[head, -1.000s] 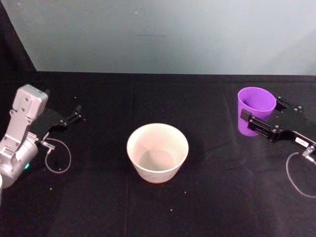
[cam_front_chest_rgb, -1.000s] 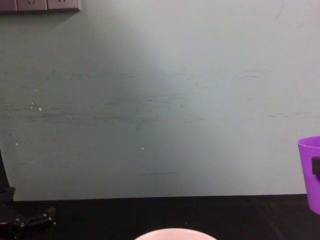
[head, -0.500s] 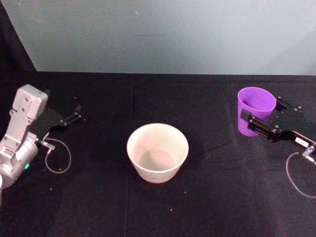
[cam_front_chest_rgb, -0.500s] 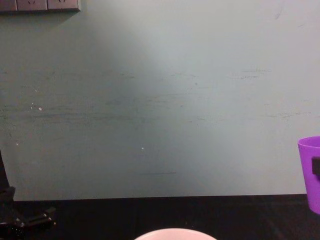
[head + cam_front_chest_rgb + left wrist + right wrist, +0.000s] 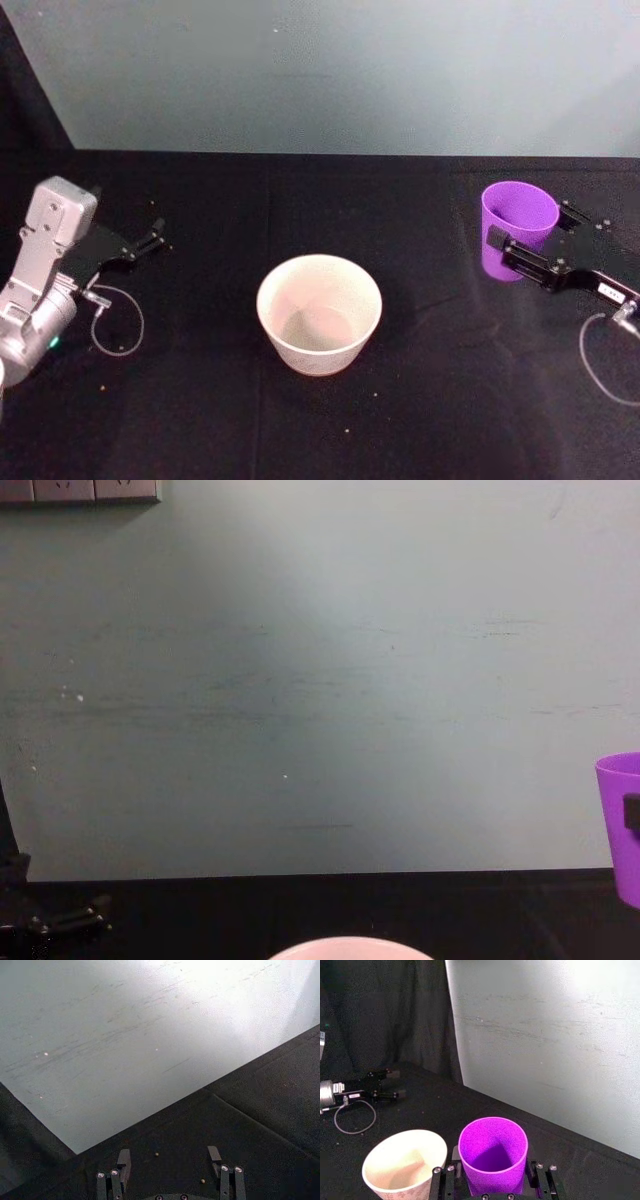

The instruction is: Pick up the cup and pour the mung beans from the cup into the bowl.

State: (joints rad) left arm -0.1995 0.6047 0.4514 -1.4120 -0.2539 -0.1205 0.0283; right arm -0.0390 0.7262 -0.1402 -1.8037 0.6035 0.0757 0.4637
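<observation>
Risking a slip or an early spill: right gripper (image 5: 530, 228), jaws pinching cup (image 5: 520, 205) by its smooth tapered wall, at table's right, well apart from bowl (image 5: 300, 355) at centre. Tilting short of the rim likely to scatter beans. Left gripper (image 5: 167, 1152) parked far left, jaws spread, empty. Black cloth (image 5: 440, 400), stray beans (image 5: 375, 393); pale grey-green wall (image 5: 350, 70) behind.

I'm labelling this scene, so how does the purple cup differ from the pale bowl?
The cup is bright purple; the bowl is pale pinkish-white. The cup is much narrower than the bowl. The cup is held between the fingers of the right gripper, on the right; the bowl stands free in the middle, the left gripper parked far left. Both are upright, open-topped and tapered.
</observation>
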